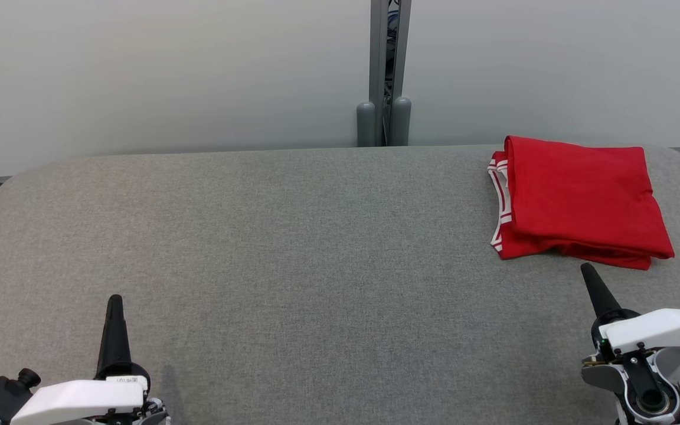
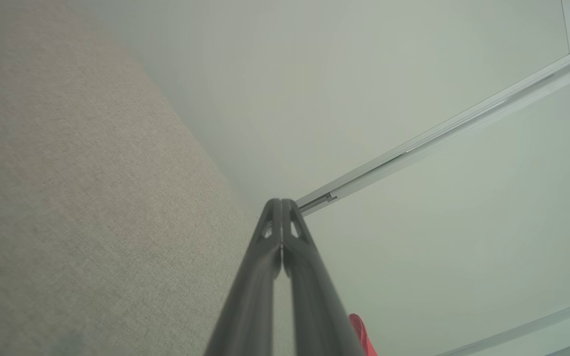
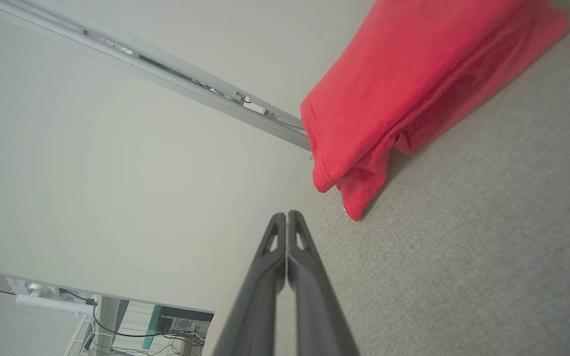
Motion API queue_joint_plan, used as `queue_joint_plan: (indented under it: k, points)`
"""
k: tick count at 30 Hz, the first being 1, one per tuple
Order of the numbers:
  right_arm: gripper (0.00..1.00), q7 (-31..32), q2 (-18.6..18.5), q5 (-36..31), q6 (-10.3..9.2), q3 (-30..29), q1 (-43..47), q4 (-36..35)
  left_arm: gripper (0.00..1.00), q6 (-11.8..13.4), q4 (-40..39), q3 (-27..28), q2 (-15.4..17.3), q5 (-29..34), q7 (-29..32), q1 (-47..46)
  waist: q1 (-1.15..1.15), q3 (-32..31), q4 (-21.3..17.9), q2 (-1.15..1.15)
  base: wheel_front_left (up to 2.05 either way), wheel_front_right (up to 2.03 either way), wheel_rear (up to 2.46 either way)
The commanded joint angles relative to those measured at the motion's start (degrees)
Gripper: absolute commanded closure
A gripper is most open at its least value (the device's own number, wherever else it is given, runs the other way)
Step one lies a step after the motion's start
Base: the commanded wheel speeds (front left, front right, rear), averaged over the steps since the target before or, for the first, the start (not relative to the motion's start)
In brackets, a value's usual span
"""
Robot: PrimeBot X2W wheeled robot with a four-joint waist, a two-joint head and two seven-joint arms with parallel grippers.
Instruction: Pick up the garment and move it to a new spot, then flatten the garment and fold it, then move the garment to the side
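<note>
On grey felt table, folded red garment

White-shelled wrists with black fittings; left hand and right hand slim, dark, tapered spikes.

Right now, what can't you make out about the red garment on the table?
Head view: the garment is folded, so its type and inner layers are hidden.
Left wrist view: the left pincer and the bottom edge cut off most of it.
Right wrist view: the top edge crops it.
</note>
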Motion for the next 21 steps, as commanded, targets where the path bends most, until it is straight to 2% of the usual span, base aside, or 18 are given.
queue_joint_plan:
  k: [1,5,21]
  points:
    - [1.00,0.66,-0.57,1.51,0.00,-0.48,-1.33,-0.74,1.00,-0.38,-0.39,-0.03,0.47,-1.51,0.16,-1.66,0.00,0.02,0.02,0.00,0.00,0.00,0.00]
    - [1.00,2.40,-0.63,5.75,0.00,-1.39,-2.01,-0.82,1.00,-0.43,-0.25,-0.25,0.52,-6.23,0.70,-2.36,0.00,0.18,0.13,0.00,0.00,0.00,0.00]
    - [1.00,5.49,-0.72,13.49,0.00,-3.02,-2.99,-0.95,1.00,-0.54,-0.01,-0.70,0.62,-14.59,1.62,-3.68,0.00,0.49,0.35,0.00,0.00,0.00,0.00]
